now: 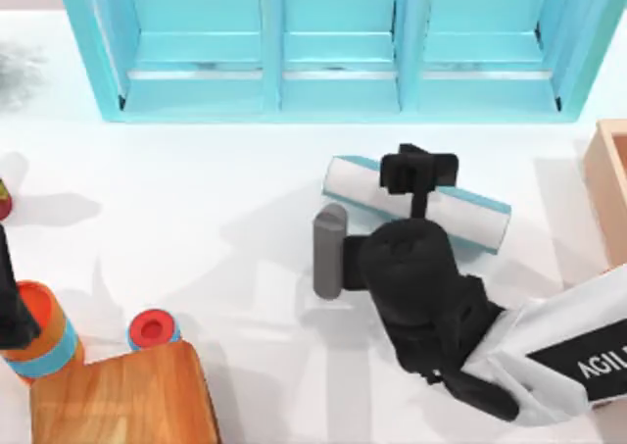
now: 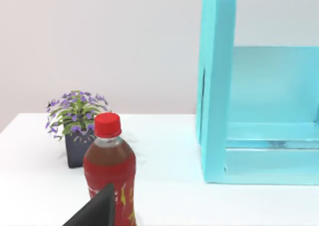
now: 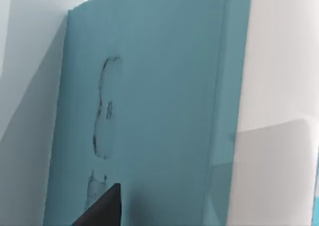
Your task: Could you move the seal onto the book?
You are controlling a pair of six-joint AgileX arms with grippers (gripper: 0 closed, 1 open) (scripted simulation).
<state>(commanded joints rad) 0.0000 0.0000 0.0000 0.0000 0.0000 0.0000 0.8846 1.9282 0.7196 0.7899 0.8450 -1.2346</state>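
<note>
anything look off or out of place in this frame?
Yes. The book stands upright, skewed to the table edges, under the right gripper. The right wrist view shows a dark smudged outline on its teal cover, like a stamp mark. The left arm is parked at the table's left.

pretty bright, even light all over. soft grey shadows spread on the white table (image 1: pixel 196 228) left of the right arm (image 1: pixel 431 297). no real glare, edges slightly soft everywhere.

I see a matt teal hardback book (image 1: pixel 470 201) with smooth white paper edges, a varnished grained wooden board (image 1: pixel 122 397), and a smooth white desk (image 1: pixel 216 258).
</note>
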